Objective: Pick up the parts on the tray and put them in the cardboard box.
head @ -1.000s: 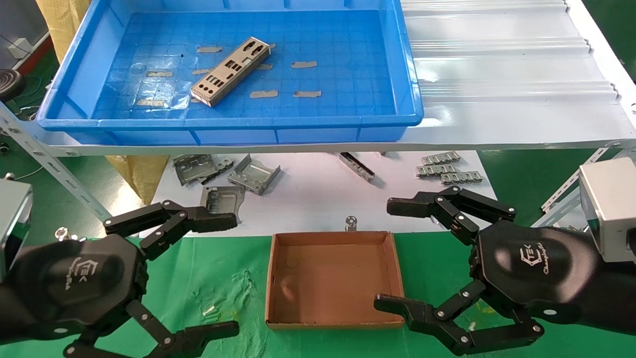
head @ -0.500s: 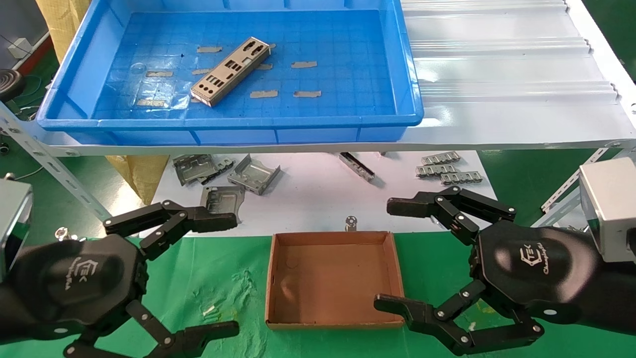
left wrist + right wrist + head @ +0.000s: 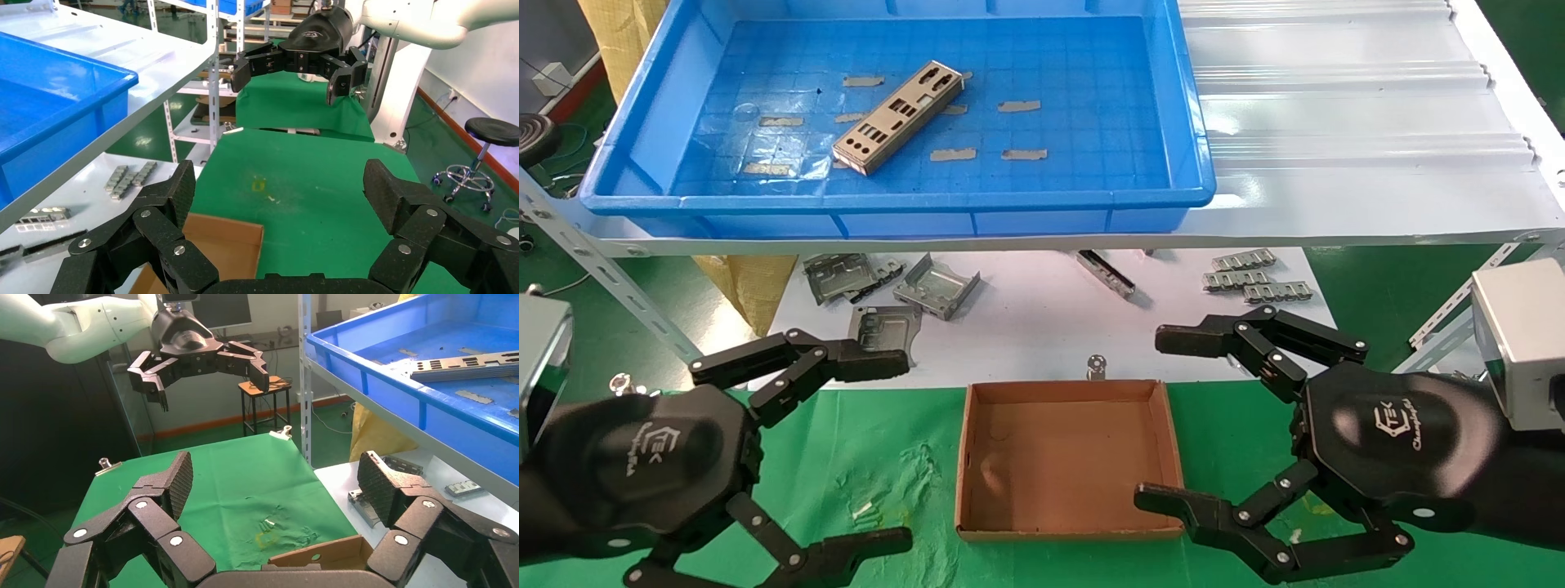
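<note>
Tray (image 3: pixel 1189 122) holds one part (image 3: pixel 898 117), a punched silver-grey plate lying diagonally left of its centre, well clear of every rim. Nearer than the tray, the cardboard box (image 3: pixel 1068 392) sits between the left tool (image 3: pixel 878 445) and right tool (image 3: pixel 1164 416), both spread open and empty

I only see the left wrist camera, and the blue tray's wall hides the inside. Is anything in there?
Observer: Yes, one silver metal plate lies slanted around the middle of the tray floor.
Operator: Is the cardboard box full?
Observer: No, the cardboard box has nothing in it.
Operator: Where is the other claw next to the box?
Observer: The right claw hangs open at the box's right front corner, and the left claw hangs open on the box's left side.
</note>
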